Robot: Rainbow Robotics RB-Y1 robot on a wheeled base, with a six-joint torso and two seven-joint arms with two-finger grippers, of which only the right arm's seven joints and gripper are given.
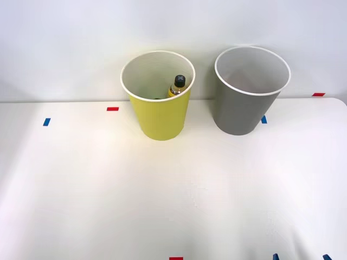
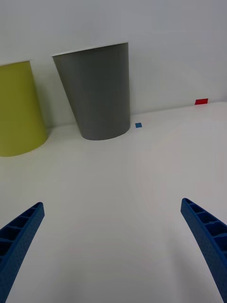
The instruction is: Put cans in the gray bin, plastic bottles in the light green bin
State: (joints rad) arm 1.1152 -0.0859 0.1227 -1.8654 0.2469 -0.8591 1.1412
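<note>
On the white table (image 1: 162, 200) stand two round tapered wastebaskets at the far side, near the wall; the yellow-green plastic bin with a white rim, the light green bin (image 1: 161, 116), is on the left, and the gray bin (image 1: 239, 111) of the same shape stands just to its right, the two apart. Inside the light green bin a small plastic bottle with a black screw cap and a yellow-green body (image 1: 178, 86) leans against the right inner wall; a dark speck beside it may be a second bottle, though that is too little to tell; the gray bin's visible interior looks bare. The right gripper (image 2: 113, 246) has its blue ribbed fingers (image 2: 21, 232) spread wide with nothing between them, hovering over bare table on the near side of the gray bin. By my reading, a drop is done and no can or bottle lies on the table; the next move calls for finding another item, if any is left, or else pulling the arm clear.
</note>
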